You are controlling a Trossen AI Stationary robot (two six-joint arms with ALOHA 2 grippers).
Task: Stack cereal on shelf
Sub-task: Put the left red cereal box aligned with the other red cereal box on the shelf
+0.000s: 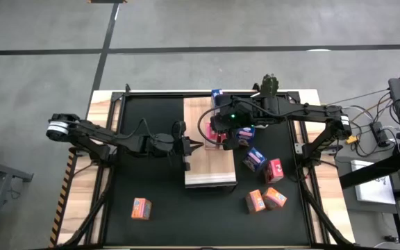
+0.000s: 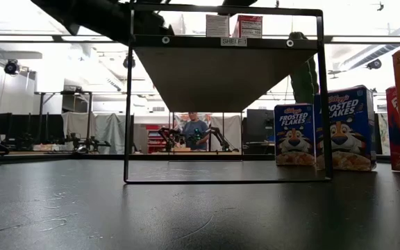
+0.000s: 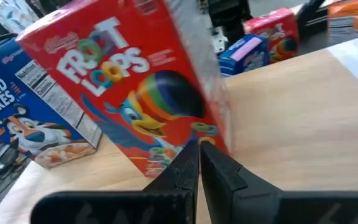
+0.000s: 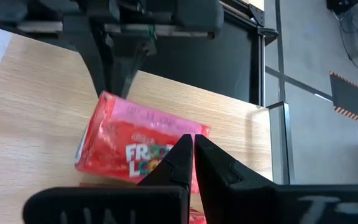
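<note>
Hazard: my left claw [image 3: 199, 163] is fully shut, holds nothing, and its tips stand just beside the lower edge of the tilted red cardboard Froot Loops cereal box [image 3: 132, 93] on the long light wood shelf board [image 1: 210, 170]; my judgement is that any push from here could tip the box flat or slide it off the board's edge onto the black mat worktop [image 1: 151, 187]. My right claw [image 4: 190, 163] is likewise shut and empty, hovering just above the same box, so the two claws could collide over it. The box is glossy, printed with a toucan and a white nutrition panel on its side. A blue Frosted Flakes box [image 3: 17, 112] stands near it; further small orange and red boxes [image 1: 266, 198] lie scattered on the mat, apart from the shelf.
</note>
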